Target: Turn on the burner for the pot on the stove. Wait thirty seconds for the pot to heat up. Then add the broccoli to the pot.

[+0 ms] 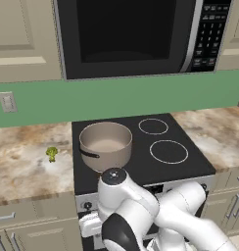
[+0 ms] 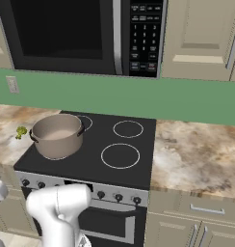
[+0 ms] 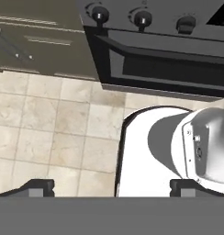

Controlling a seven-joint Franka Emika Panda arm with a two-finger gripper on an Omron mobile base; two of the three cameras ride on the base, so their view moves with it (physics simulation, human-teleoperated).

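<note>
A: While your gripper (image 3: 112, 187) hangs low in front of the stove (image 1: 141, 162), its jaws stand wide apart with nothing between them, facing the floor tiles (image 3: 49, 124) and the oven door (image 3: 169, 69).

B: So why are you parked down there?

A: You're folded close to the front panel, likely because the knobs (image 3: 142, 18) come first; they sit just above the door, near your hand's line of sight.

B: And the pot (image 1: 106, 144)?

A: It stands upright on the front left burner, seemingly empty, so you'd want the knob that serves that ring. Which one that is, I can't tell from here.

B: The broccoli (image 1: 52, 154)?

A: It lies on the counter (image 1: 23, 162) left of the stove, near the pot but apart from it. I'd judge it was left within easy reach for the last step, so you need not drive far.
</note>
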